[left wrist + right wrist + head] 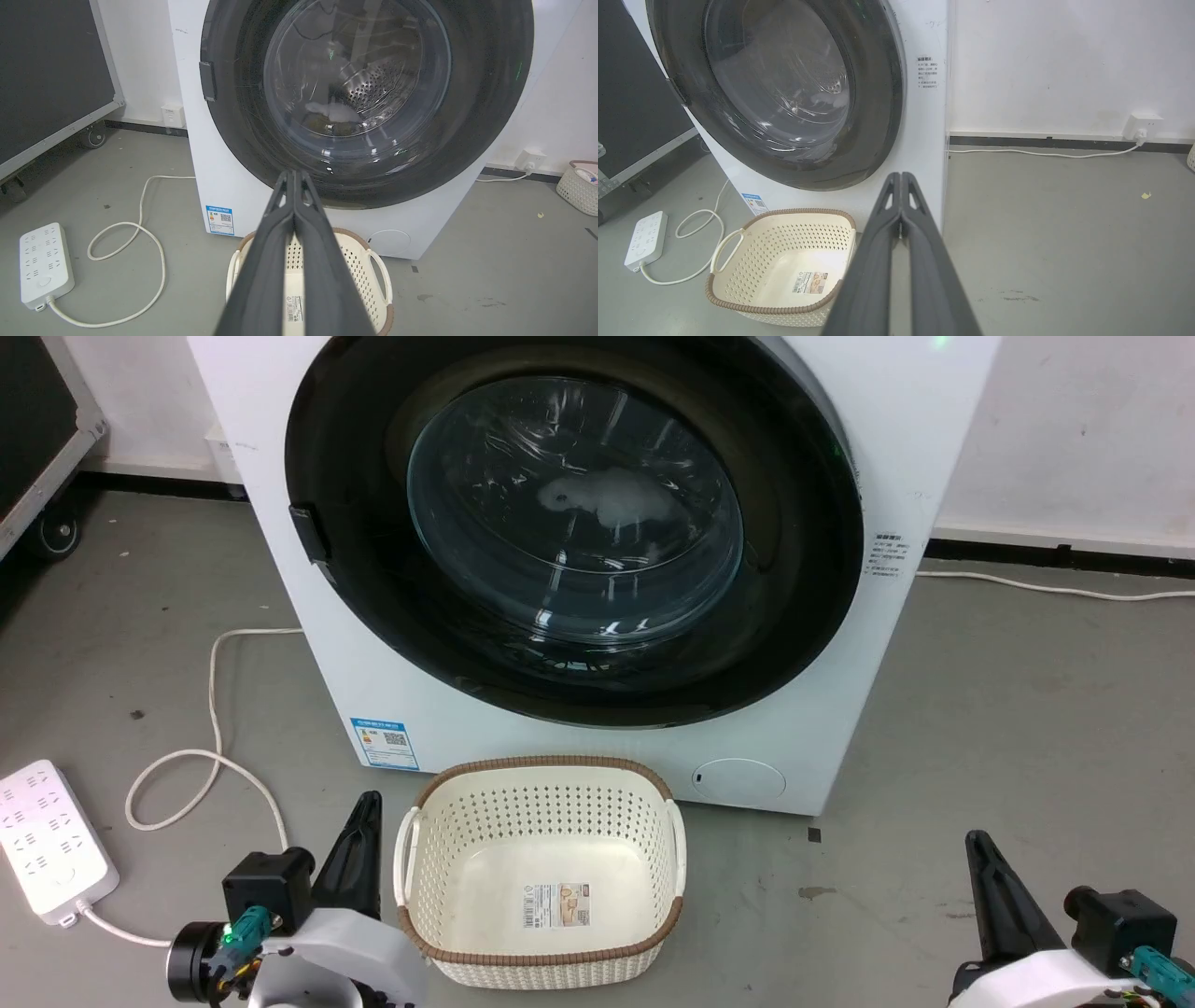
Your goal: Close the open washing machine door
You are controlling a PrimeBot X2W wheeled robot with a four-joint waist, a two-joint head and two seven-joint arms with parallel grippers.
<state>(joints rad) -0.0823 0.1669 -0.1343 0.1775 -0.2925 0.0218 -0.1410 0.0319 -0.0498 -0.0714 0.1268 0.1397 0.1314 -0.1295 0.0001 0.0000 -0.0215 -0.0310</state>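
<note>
washing machine door (574, 523) upper centre of head view, lying against the front of the washing machine (523, 737). Cream basket (546, 767) on the floor at bottom centre, just in front of the machine, between the grippers. Left gripper (371, 800) lower left, right gripper (977, 842) lower right, both clenched on nothing. Power strip (47, 840) and looped cable (215, 709) at left edge; wheeled black case (37, 420) upper left. Bare floor (980, 728) right of the machine.

Black washing machine door (574, 523) flush with the white washing machine (317, 663), cream basket (541, 971) just before it.
</note>
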